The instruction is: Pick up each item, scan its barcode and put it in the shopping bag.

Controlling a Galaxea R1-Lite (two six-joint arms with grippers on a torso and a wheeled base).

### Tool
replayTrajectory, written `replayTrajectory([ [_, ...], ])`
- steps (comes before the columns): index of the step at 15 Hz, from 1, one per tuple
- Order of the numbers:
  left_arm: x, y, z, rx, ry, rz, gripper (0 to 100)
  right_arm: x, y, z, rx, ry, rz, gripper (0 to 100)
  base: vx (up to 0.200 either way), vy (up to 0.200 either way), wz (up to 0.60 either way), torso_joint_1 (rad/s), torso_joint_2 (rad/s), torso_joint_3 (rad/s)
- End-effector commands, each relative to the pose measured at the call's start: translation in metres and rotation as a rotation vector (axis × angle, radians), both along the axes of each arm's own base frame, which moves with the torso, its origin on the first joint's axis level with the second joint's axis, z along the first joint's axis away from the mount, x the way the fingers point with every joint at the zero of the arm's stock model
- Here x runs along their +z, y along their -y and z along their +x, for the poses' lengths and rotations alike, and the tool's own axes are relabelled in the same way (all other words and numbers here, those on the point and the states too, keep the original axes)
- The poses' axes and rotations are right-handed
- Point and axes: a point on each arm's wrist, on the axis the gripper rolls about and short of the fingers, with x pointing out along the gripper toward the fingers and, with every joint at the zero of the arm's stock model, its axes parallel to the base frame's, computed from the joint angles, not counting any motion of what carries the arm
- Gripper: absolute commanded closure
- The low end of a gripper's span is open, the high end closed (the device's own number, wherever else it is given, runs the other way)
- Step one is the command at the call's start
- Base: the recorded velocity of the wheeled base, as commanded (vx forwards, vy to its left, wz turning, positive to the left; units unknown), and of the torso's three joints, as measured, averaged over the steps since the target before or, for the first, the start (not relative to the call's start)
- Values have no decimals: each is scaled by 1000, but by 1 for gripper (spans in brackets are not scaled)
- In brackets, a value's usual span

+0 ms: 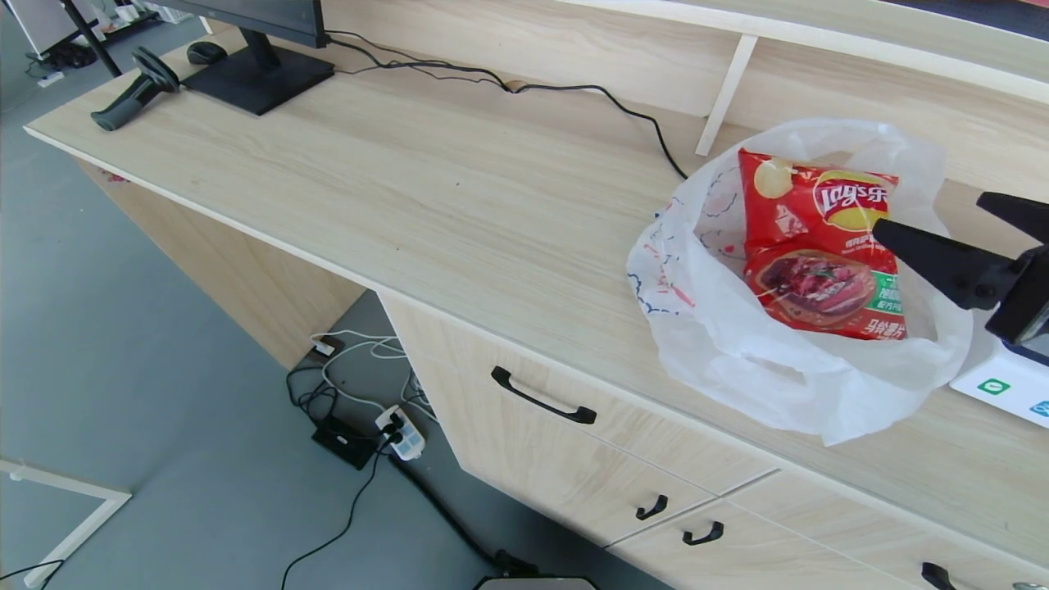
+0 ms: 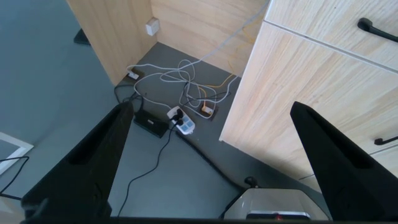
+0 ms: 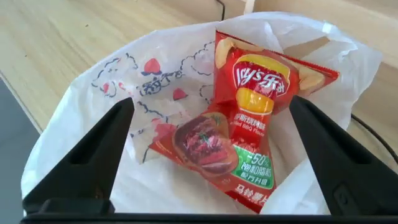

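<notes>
A red bag of chips (image 1: 819,246) lies inside the white plastic shopping bag (image 1: 762,360) on the right part of the wooden counter. My right gripper (image 1: 928,215) hangs open just above the bag's right side, with nothing between its fingers. In the right wrist view the chips (image 3: 242,137) rest in the shopping bag (image 3: 93,143) below the open right gripper (image 3: 211,102). The left gripper (image 2: 211,109) is open and holds nothing, low beside the counter over the floor. A black handheld barcode scanner (image 1: 135,90) lies at the counter's far left corner.
A monitor stand (image 1: 258,78), a mouse (image 1: 205,52) and a black cable (image 1: 574,86) sit at the counter's back. A white box (image 1: 1000,381) stands right of the bag. Drawers (image 1: 545,397) face front; a power strip and cables (image 2: 180,121) lie on the floor.
</notes>
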Motion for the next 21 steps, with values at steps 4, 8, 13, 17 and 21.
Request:
replayTrajectory([
  [4,0,0,0,1,-1,0,0,-10,6,-20,30,6,-6,0,0,0,0,0,0,0],
  [8,0,0,0,1,-1,0,0,-11,6,-21,50,6,-7,0,0,0,-600,-1,1,6],
  [13,0,0,0,1,-1,0,0,-1,6,-23,51,42,13,0,0,0,-360,1,2,2],
  [17,0,0,0,-1,-1,1,0,1,9,-21,38,4,148,0,-100,0,0,2,1,2],
  [21,0,0,0,1,-1,0,0,0,15,-19,-2,4,146,0,-150,0,0,8,4,1],
])
